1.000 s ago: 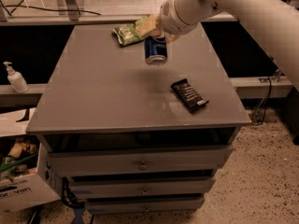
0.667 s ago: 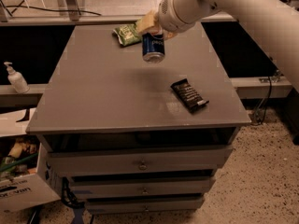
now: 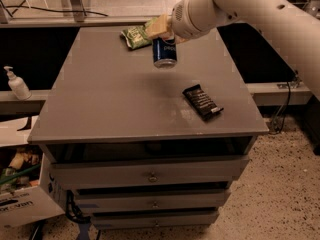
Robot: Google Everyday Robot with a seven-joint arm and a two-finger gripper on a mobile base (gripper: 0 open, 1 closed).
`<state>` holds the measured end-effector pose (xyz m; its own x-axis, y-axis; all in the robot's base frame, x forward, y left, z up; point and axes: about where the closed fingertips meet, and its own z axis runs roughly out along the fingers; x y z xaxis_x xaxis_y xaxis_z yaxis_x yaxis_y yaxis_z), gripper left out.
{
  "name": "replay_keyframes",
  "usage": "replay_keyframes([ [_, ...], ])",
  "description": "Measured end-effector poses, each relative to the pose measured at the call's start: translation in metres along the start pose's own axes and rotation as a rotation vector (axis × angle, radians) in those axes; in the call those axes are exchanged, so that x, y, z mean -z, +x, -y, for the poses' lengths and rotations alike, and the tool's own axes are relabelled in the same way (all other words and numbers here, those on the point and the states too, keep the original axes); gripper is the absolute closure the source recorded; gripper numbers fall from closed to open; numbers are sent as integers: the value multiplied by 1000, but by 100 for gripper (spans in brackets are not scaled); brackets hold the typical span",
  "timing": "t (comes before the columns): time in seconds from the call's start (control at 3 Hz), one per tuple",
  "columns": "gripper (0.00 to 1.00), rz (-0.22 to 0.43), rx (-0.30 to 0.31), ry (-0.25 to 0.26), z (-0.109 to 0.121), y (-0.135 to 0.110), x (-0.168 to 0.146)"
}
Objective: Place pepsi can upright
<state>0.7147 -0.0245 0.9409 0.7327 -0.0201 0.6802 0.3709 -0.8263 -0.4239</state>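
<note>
Camera view: gripper (image 3: 163,33) is over the far middle of the table (image 3: 107,101), pinching the top of the pepsi can (image 3: 164,54). Can hangs tilted, silver base toward the camera. Can't tell if the base touches the tabletop. Green chip bag (image 3: 133,36) lies just left of the gripper. Black snack bar (image 3: 202,102) lies flat nearer the front right, well apart from the can.

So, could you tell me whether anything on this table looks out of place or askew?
Nothing looks spilled or damaged. The gripper holds the pepsi can tilted over the far end of the table, beside the green chip bag. The black snack bar, near the right edge in this view, lies slanted.
</note>
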Motion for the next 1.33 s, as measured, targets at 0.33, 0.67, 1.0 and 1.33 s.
replay_keyframes([
  [0.33, 100, -92, 82, 104, 4, 1, -2],
  [0.67, 100, -164, 168, 184, 7, 2, -3],
  [1.0, 100, -238, 243, 267, 13, 7, -3],
  [1.33, 100, -306, 296, 341, 18, 10, -3],
])
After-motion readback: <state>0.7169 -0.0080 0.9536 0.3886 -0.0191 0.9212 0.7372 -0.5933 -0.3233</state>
